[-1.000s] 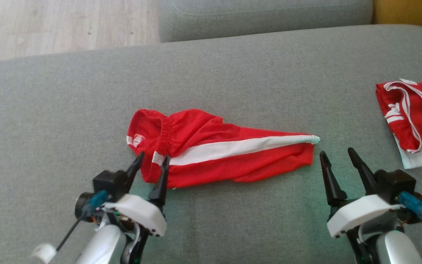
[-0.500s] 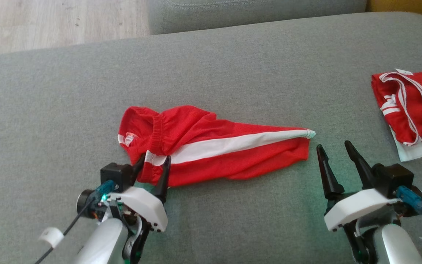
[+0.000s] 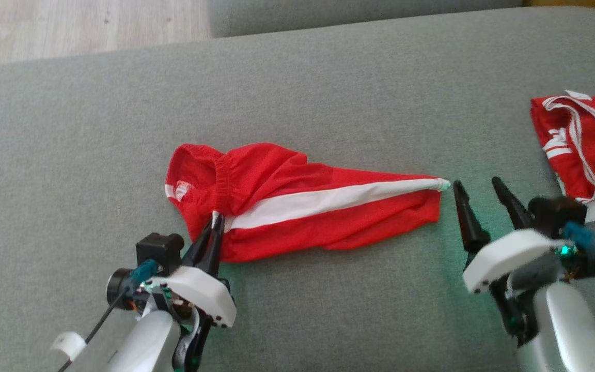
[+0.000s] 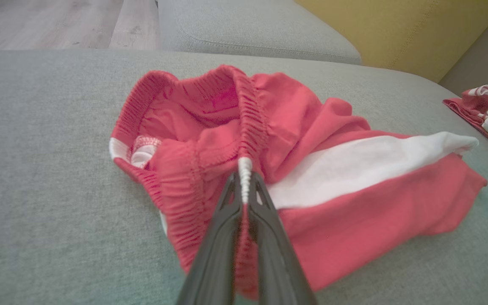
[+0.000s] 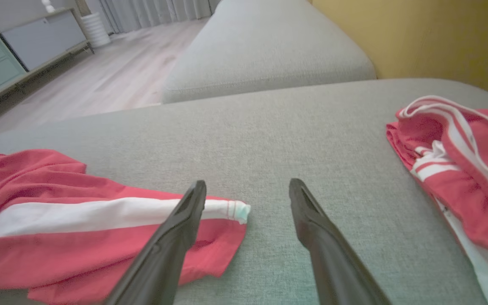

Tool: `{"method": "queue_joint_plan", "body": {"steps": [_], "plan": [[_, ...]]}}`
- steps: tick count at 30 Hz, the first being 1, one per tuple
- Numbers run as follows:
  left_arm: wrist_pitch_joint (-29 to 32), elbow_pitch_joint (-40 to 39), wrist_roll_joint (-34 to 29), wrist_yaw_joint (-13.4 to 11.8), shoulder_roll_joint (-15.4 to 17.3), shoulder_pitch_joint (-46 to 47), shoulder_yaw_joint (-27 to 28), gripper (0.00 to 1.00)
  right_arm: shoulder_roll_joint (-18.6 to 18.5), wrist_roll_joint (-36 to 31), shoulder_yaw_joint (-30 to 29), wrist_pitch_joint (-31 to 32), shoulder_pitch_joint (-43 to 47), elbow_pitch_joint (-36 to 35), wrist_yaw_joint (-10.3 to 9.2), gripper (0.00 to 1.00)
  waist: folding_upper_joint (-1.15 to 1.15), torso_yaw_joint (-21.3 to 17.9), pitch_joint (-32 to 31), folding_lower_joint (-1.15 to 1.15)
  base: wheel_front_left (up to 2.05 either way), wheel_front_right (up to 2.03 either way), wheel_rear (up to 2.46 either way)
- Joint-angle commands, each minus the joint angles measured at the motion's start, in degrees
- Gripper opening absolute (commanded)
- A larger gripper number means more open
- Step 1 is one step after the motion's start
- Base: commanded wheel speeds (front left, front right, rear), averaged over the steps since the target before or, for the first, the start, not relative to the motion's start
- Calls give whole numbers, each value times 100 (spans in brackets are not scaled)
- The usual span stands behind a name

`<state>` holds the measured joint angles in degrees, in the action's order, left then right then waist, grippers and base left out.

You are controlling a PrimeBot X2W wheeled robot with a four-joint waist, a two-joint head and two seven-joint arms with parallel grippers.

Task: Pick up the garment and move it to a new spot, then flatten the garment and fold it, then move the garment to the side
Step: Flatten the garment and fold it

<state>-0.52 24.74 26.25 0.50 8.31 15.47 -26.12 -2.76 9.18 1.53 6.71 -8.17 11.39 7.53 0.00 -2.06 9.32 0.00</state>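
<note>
- We see a red garment [image 3: 302, 206] with a white stripe lying crumpled on a grey sofa cushion [image 3: 328, 77].
- Our left end effector [image 3: 216, 219] is pinched together on its elastic waistband.
- Our right end effector [image 3: 476, 182] stands apart, empty, just beside the hem tip.

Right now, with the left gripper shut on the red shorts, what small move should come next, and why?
Probably move the open right gripper forward and close it on the hem of the red fabric shorts with a white stripe. The left gripper pinches their elastic waistband; the right one stands beside the hem, apart.
</note>
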Motion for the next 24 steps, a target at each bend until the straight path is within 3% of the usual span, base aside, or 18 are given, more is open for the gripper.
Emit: {"method": "queue_joint_plan", "body": {"steps": [1, 15, 16, 17, 18, 24], "plan": [[-66, -231, 48, -13, 90, 87, 156, 0, -13, 62, 38, 132, -336, -24, -4, 100, 0, 40, 70, 0, 0, 0, 0], [-49, -428, 38, 34, 114, 230, 36, 0, -12, 93, 457, 838, -1398, 1750, -4, 100, 0, 180, 430, 0, 0, 0, 0], [-52, -433, 39, 35, 114, 242, 31, 0, -12, 137, 493, 852, -1449, 1872, -4, 85, 0, 186, 440, 0, 0, 0, 0], [-56, -436, 42, 39, 113, 251, 25, 0, -12, 177, 543, 850, -1498, 1971, -4, 23, 0, 191, 445, 0, 0, 0, 0], [-62, -438, 48, 44, 113, 257, 21, 0, -12, 220, 613, 805, -1543, 2032, -4, 0, 0, 193, 444, 0, 0, 0, 0], [-322, -624, 176, 70, 90, 226, 128, 0, -12, 448, 660, 135, -1613, 1819, -4, 0, 0, 165, 302, 0, 0, 0, 0]]}}
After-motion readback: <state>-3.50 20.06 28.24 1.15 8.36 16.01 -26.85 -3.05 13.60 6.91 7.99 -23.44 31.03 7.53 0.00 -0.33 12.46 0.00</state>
